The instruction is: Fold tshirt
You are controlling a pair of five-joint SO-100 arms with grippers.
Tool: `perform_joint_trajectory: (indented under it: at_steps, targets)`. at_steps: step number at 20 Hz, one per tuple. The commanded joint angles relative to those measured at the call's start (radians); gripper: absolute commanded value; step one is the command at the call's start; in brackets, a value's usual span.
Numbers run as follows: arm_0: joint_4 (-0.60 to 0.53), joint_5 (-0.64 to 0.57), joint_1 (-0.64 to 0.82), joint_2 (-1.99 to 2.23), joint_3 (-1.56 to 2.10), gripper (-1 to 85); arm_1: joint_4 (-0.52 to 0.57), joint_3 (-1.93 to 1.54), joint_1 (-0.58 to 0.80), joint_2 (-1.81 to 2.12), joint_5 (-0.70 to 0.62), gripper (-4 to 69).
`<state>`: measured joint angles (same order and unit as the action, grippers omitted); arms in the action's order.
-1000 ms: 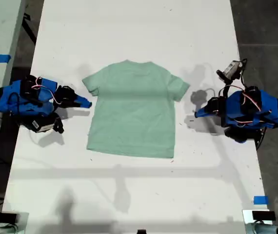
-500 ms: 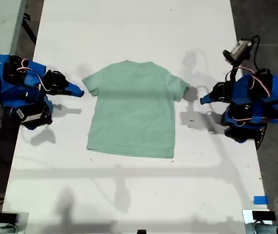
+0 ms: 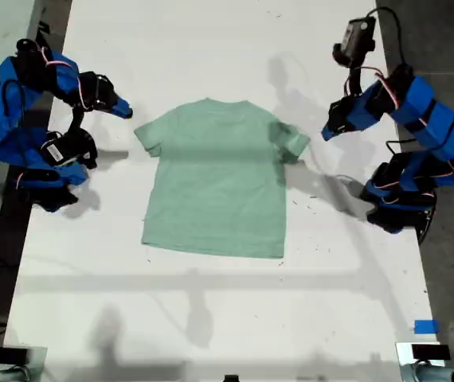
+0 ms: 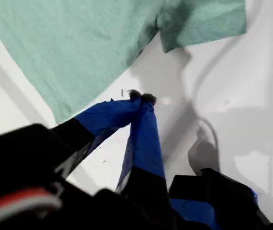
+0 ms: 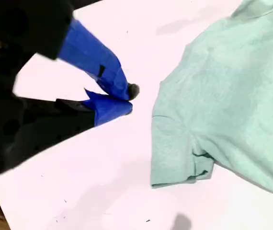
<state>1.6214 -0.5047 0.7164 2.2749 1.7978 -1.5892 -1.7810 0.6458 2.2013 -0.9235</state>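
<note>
The pale mint-green tshirt [image 3: 215,183] lies flat on the white table, collar toward the exterior view's top. My first gripper [image 3: 326,134] is on the arm at the exterior view's right. It hovers shut and empty just off that side's sleeve [image 4: 203,21], tips [image 4: 141,97] over bare table. My second gripper [image 3: 126,111] is on the arm at the exterior view's left. It is also shut and empty, and sits a short gap from the other sleeve [image 5: 175,163], apart from the cloth. Both wrist views show the tshirt [image 4: 79,43] [image 5: 232,96] untouched.
The white table [image 3: 211,318] extends well past the shirt on all sides. A strip of blue tape [image 3: 426,326] marks its edge at the exterior view's lower right. Dark floor lies beyond the table at the exterior view's right, and a grey surface at its left.
Both arms have lifted and swung toward the exterior view's top, bringing each gripper from beside the shirt's body up level with a sleeve. The shirt has not moved.
</note>
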Motion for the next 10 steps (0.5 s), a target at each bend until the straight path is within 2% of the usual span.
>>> perform_joint_trajectory:
  at_steps: [1,3,6,10]
  targets:
    - [0.023,-0.057,0.051,-0.051,-0.094,1.4,-0.040,0.163,0.048,-0.094,-0.112,4.9]
    - [0.008,-0.061,0.052,-0.061,-0.066,1.8,-0.029,0.195,0.078,-0.129,-0.186,23.9]
    - [-0.026,-0.057,0.041,-0.040,-0.014,1.8,0.028,0.163,0.150,-0.144,-0.275,29.5]
    - [-0.043,-0.054,0.037,-0.029,0.005,1.8,0.229,-0.031,0.218,-0.175,-0.342,31.6]
